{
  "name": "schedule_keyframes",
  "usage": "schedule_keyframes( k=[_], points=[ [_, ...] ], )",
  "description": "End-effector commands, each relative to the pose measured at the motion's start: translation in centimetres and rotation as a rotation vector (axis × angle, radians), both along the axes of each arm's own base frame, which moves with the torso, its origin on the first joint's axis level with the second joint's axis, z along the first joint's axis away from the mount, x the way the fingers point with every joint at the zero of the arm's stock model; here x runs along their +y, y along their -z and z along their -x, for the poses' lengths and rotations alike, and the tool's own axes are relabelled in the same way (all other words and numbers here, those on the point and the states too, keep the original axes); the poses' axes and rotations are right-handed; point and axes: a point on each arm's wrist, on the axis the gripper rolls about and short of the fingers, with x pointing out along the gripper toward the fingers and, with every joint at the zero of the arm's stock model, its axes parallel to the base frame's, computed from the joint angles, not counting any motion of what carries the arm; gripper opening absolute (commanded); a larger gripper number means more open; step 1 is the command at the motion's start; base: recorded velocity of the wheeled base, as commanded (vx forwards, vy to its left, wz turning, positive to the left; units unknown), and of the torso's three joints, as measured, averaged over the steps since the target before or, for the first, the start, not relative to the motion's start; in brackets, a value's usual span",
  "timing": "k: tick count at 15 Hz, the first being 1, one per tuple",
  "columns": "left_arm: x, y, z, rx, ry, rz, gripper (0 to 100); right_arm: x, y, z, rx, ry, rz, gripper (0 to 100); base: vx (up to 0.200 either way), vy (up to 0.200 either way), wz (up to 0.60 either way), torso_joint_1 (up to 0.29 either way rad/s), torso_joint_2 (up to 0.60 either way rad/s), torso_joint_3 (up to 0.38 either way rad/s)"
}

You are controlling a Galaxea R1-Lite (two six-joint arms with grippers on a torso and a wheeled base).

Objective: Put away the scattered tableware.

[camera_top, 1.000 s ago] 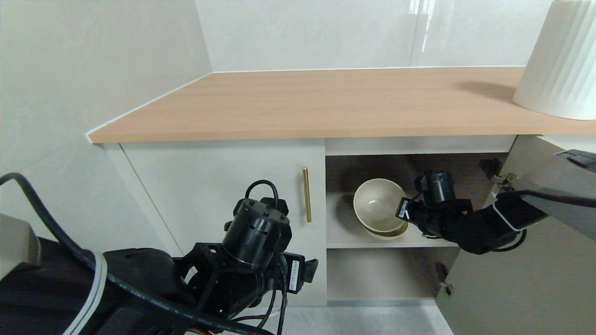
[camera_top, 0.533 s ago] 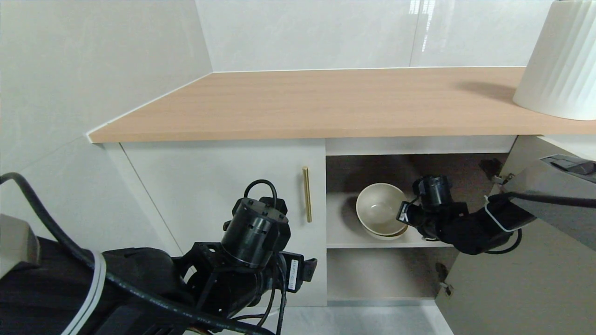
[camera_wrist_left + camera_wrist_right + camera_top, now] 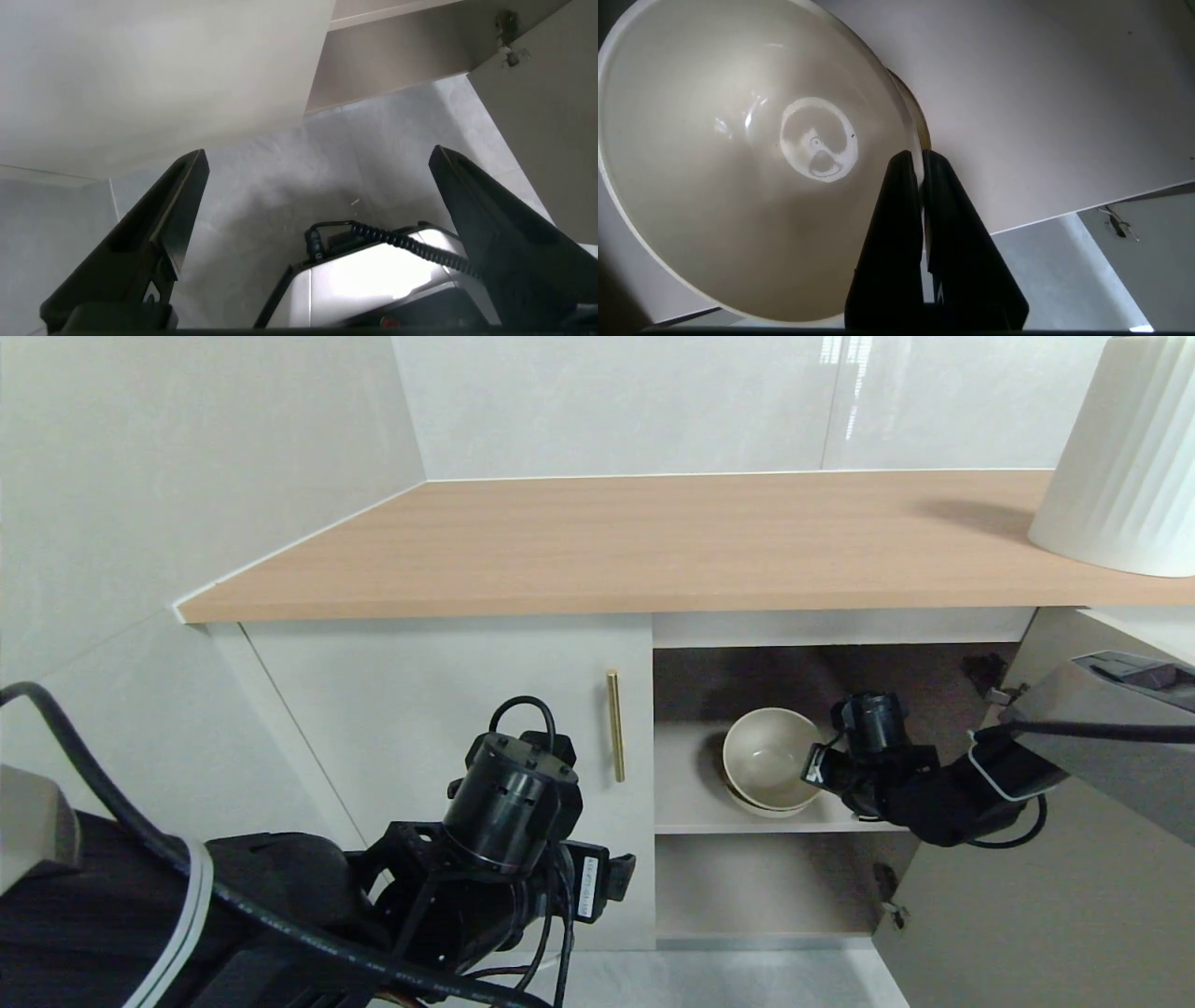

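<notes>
A cream bowl is inside the open cabinet, over the middle shelf, tilted toward me. It rests in or just above a second, yellowish-rimmed dish; I cannot tell whether they touch. My right gripper is inside the cabinet on the bowl's right side, shut on its rim. In the right wrist view the two black fingers pinch the rim of the bowl, and the lower dish's edge shows behind. My left gripper hangs low before the closed door, open and holding nothing, over the floor.
The cabinet's left door is closed and has a brass handle. The right door stands swung open beside my right arm. A bare lower compartment lies under the shelf. A white ribbed shade stands on the wooden countertop.
My right gripper has carried the bowl lower and deeper into the cabinet, onto the dish on the shelf. The left arm has stayed put.
</notes>
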Motion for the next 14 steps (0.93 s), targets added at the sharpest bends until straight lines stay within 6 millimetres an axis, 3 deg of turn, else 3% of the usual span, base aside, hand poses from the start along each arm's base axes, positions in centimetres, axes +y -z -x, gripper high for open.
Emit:
schedule_keyframes(
  k=[1,10,11,14],
  points=[
    [-0.01,-0.01,0.0,-0.001,-0.001,0.001,100,0.0,0.07,-0.01,0.001,0.0,0.0,0,0.0,0.0,0.0,0.0,0.0,0.0],
    [0.03,-0.15,0.04,-0.004,-0.001,0.004,100,0.15,0.55,-0.05,0.012,-0.006,0.002,0,0.0,0.0,0.0,0.0,0.0,0.0],
    [0.04,-0.2,0.05,-0.005,-0.001,0.005,100,0.15,0.55,-0.05,0.012,-0.006,0.002,100,0.0,0.0,0.0,0.0,0.0,0.0],
    [0.04,-0.2,0.05,-0.005,-0.001,0.005,100,0.34,0.61,0.05,0.017,-0.015,0.001,100,0.0,0.0,0.0,0.0,0.0,0.0]
  ],
)
